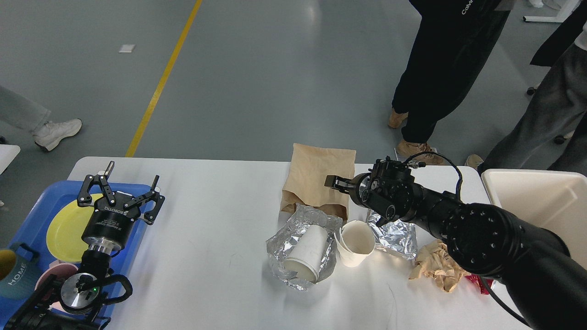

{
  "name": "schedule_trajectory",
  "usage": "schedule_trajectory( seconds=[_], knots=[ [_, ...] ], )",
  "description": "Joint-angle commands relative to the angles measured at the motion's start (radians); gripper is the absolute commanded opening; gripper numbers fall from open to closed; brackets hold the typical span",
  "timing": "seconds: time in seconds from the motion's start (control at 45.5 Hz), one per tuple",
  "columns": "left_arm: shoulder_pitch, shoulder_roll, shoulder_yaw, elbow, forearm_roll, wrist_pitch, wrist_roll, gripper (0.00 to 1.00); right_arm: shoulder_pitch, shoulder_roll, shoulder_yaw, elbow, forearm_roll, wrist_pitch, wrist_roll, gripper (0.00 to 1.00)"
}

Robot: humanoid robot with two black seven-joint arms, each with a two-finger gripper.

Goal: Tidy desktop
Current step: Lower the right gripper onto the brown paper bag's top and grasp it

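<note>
Desktop (215, 201), bare middle, brown paper bag (316, 176) overhanging far edge.
</note>
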Motion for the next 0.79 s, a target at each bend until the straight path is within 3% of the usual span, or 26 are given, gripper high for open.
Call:
schedule_trajectory(
  seconds=[0.0,0.286,0.461,0.769],
  knots=[
    [0.0,0.0,0.0,0.0,0.0,0.0,0.0,0.97,-0.002,0.0,0.031,0.003,0.003,-0.005,0.005,0.99],
    [-0.001,0.0,0.0,0.0,0.0,0.0,0.0,0.97,-0.003,0.0,0.097,0.031,0.003,-0.005,0.006,0.99],
    [0.0,0.0,0.0,0.0,0.0,0.0,0.0,0.97,-0.006,0.0,0.097,0.049,0.001,-0.004,0.006,0.92],
    [-0.001,0.0,0.0,0.0,0.0,0.0,0.0,0.97,-0.015,0.001,0.096,0.049,-0.005,-0.04,0.006,0.24]
  ],
)
